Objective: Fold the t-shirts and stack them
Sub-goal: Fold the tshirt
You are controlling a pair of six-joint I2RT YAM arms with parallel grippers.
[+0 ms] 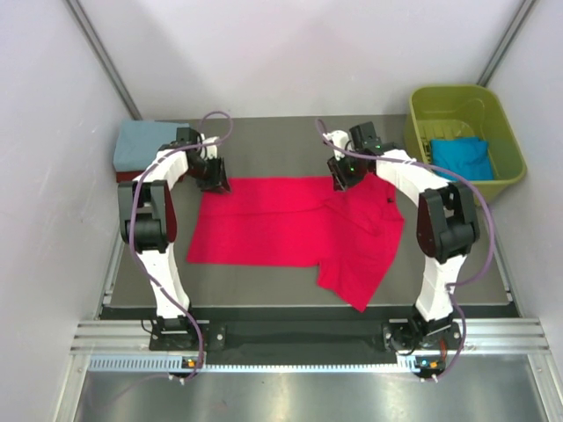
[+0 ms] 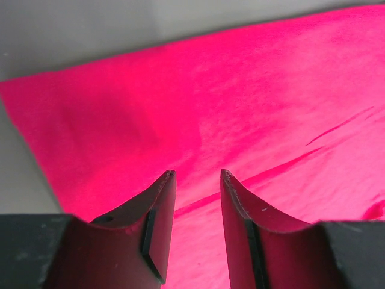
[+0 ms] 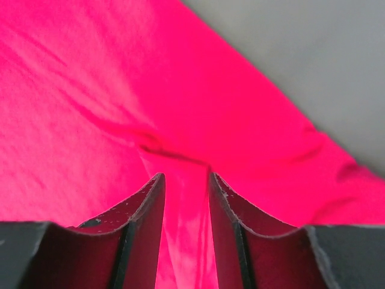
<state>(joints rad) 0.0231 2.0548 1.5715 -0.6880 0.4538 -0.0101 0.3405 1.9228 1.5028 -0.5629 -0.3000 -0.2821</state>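
Red tee (image 1: 281,229); tub (image 1: 450,90) with blue tee (image 1: 464,156)

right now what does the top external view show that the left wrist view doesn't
Top external only: the olive-green tub holding a bright blue t-shirt, a blue-grey t-shirt at the far left, and the right end effector. Left wrist only: the left end effector up close, fingers apart with nothing between them. Both: the bright red t-shirt lying on the grey table.
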